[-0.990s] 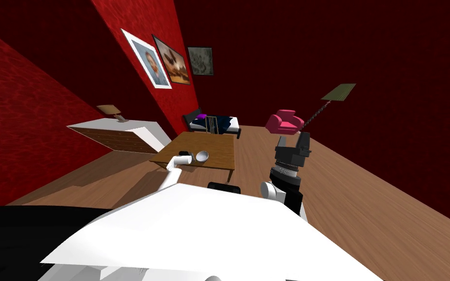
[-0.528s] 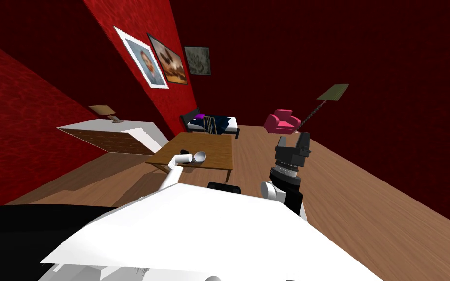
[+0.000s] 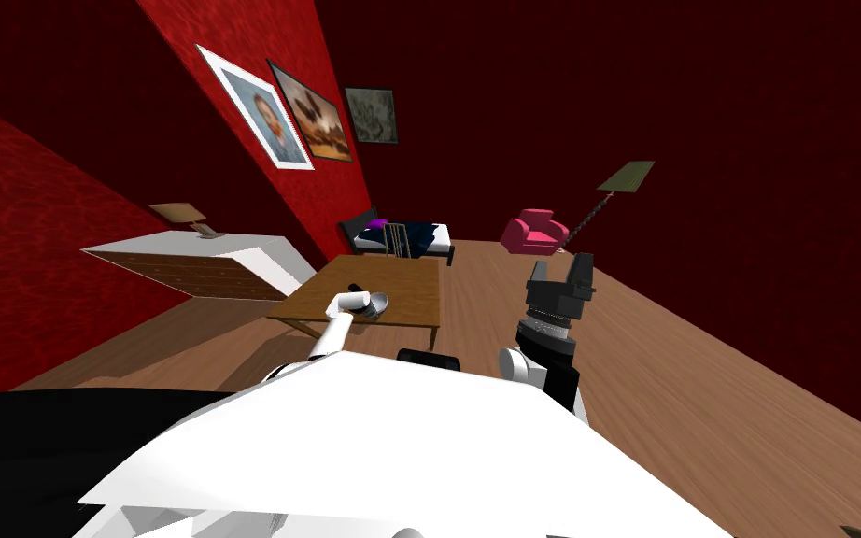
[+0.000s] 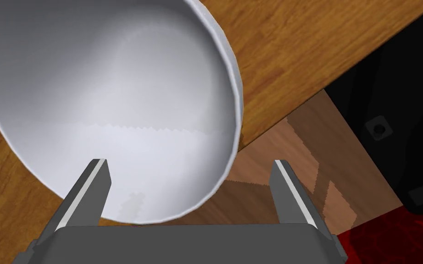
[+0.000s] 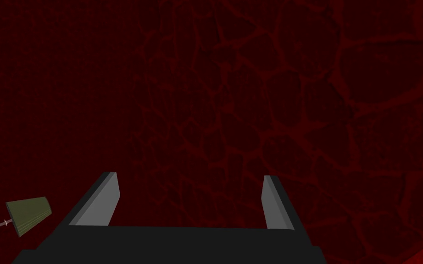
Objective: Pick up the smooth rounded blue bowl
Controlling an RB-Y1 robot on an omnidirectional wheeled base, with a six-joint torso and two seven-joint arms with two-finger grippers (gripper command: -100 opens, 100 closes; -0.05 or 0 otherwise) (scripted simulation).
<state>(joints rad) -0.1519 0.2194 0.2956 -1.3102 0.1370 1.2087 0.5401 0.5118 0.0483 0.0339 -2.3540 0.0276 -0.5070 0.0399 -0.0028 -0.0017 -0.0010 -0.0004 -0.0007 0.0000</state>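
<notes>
While walls (image 3: 36, 243) stand red, table (image 3: 410, 294) holds bowl (image 4: 109, 91).

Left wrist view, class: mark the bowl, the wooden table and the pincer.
bowl (image 4: 109, 105), left wrist view, inner wall.
wooden table (image 4: 297, 55), left wrist view, bare top.
left pincer (image 4: 188, 161), left wrist view, midway between its open fingertips.

The bowl (image 4: 109, 105) is plain white, shading to pale grey inside. It sits on a warm brown, wood-grained surface (image 4: 297, 50). The left tool (image 4: 188, 161) and right tool (image 5: 190, 175) have light grey fingers on dark bodies. In the head view the wall (image 3: 27, 233) at left is mottled bright red. Right of centre, the armchair (image 3: 533, 232) is pink and the lampshade (image 3: 627, 176) olive.
</notes>
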